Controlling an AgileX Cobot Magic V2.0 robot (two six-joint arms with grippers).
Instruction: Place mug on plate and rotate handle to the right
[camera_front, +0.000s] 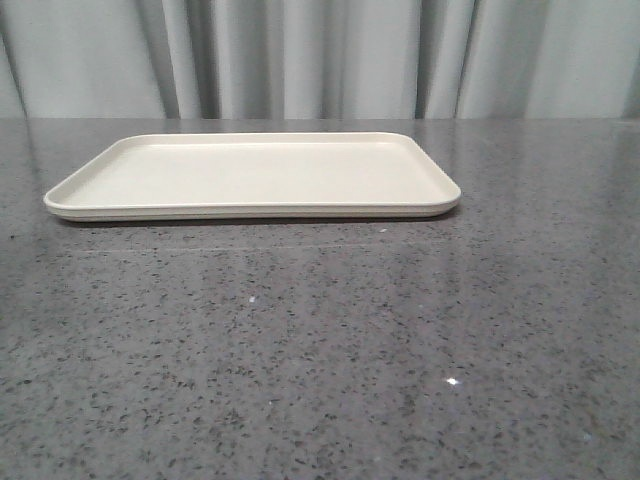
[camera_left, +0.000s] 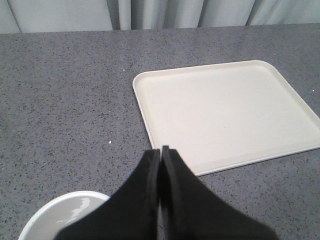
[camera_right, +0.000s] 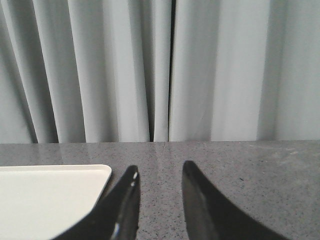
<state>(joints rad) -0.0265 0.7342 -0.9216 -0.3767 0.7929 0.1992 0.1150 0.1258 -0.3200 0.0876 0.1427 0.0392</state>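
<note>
So the mug (camera_left: 62, 217) only shows up in my left wrist view, as a white rim and a bit of the inside peeking out from under the left gripper (camera_left: 160, 150). I can't see the handle or the printed face at all from here, and the front view doesn't show the mug whatsoever, so it must be sitting on the near side of the table, out of that camera's view. The plate (camera_front: 250, 208) is bare, lying flat toward the far side of the grey table (camera_front: 320, 350), well apart from the mug. The left gripper's fingers are pressed together with nothing in them, right above the mug's rim. The right gripper (camera_right: 159, 172) has its fingers apart, empty, hanging just off the plate's right edge and pointed at the curtain (camera_right: 160, 70). I'd say we're at the very start, nothing grabbed yet. Next I reckon the left fingers need to spread before they can take the mug, and I'd want to find the handle first.
</note>
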